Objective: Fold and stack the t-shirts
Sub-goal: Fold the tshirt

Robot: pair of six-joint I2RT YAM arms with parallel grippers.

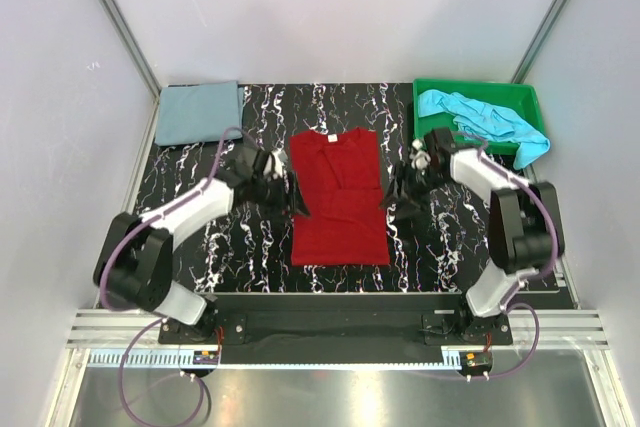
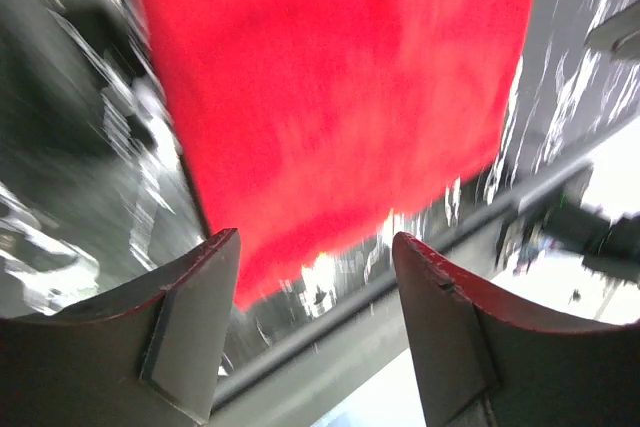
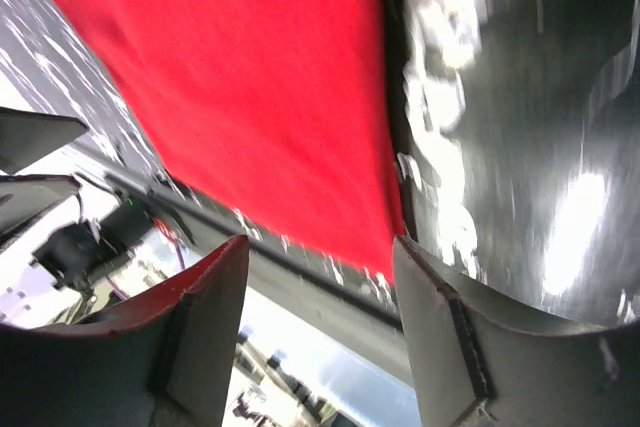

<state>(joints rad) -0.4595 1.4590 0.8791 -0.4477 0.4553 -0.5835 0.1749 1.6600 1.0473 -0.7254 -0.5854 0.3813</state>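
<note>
A deep red t-shirt (image 1: 338, 197) lies flat in the middle of the table as a narrow rectangle, both sides folded in, collar toward the back. My left gripper (image 1: 290, 195) stands open at its left edge, nothing between its fingers (image 2: 190, 322); red cloth (image 2: 330, 97) lies beyond them. My right gripper (image 1: 393, 195) stands open at the right edge, also empty, with the red cloth (image 3: 240, 87) ahead of it. A folded grey-blue t-shirt (image 1: 198, 112) rests at the back left. A crumpled turquoise t-shirt (image 1: 485, 122) lies in the green tray (image 1: 428, 93).
The green tray stands at the back right corner, the turquoise cloth spilling over its right rim. Grey walls enclose the black marbled table (image 1: 220, 247) on three sides. A metal rail (image 1: 330, 332) runs along the near edge by the arm bases.
</note>
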